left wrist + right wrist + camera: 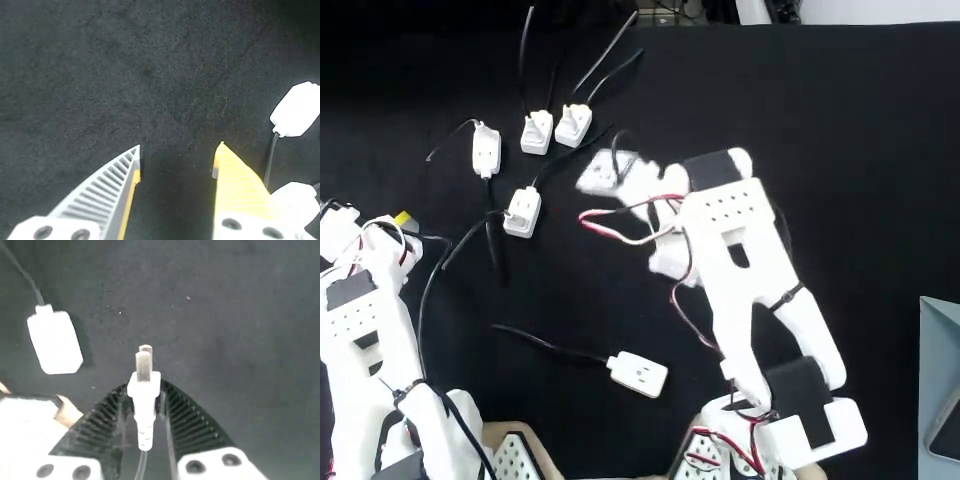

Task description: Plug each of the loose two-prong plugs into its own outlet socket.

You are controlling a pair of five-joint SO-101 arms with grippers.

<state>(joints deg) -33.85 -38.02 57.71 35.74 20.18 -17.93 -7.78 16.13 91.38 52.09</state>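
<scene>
From above, the black cloth-covered bench (840,120) carries four small white cord-end blocks (537,132) on thin black cords, clustered toward the far left. I cannot tell from here which are plugs and which are sockets. A white outlet socket (638,372), slots facing up, lies on its own near the front edge, between the two arms. The white right arm (750,280) stretches across the middle, and the right claw (608,176) is well clear of that cluster. The left arm (355,330) stands at the near left, its yellow finger (402,217) pointing away from the front edge.

In the left wrist view, the left claw (179,150) is released: one pale ribbed finger and one yellow one stand apart over bare black cloth. Two white blocks sit off to one side, the farther one (297,110) trailing a black cord.

In the right wrist view, the right claw (144,392) is clenched on a white two-prong plug (143,382). The black ribbed fingers (187,420) grip its body, and its prongs point out ahead above the cloth. Another white block (55,342) lies flat on the bench, well apart from the plug.
</scene>
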